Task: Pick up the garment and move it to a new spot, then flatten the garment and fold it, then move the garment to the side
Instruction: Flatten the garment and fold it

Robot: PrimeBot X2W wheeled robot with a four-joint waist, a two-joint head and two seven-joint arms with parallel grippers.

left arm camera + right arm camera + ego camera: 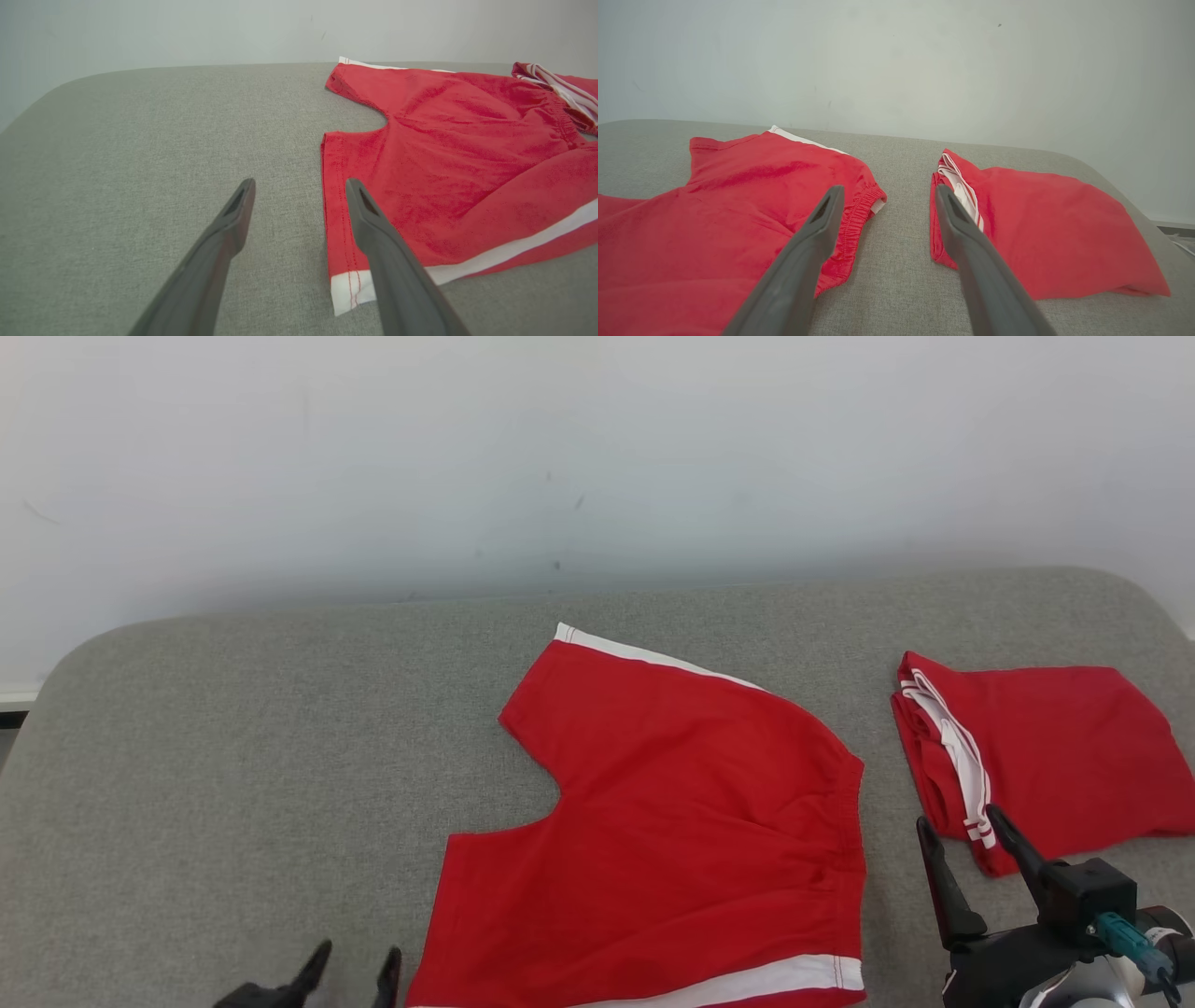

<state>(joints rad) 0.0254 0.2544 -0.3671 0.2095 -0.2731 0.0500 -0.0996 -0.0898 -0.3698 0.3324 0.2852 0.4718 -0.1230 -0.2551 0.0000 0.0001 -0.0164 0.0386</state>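
Two red garments lie on one grey padded surface [233, 756] below a pale wall [560, 448], and two grippers are over it.

The left gripper [358, 954] has its jaws spread wide, with nothing between them. Bare grey cover lies under and ahead of its fingers. The flat shorts [672, 821] begin just to the right of its right finger. They are a red pair spread open with both legs pointing toward this gripper. The near leg has a white band along its lower edge. In the left wrist view the right finger crosses in front of that leg's stitched hem, and I cannot tell whether it touches the cloth.

The right gripper [959, 821] also has its jaws fully parted and grips nothing. It hangs over the grey gap between the two garments. The gathered waistband of the flat shorts is just left of its left finger. The folded shorts [1055, 756] lie to the right of its right finger, with their white-striped edge turned toward the jaws. In the head view that fingertip overlaps the striped near corner, but I cannot tell whether the two touch.
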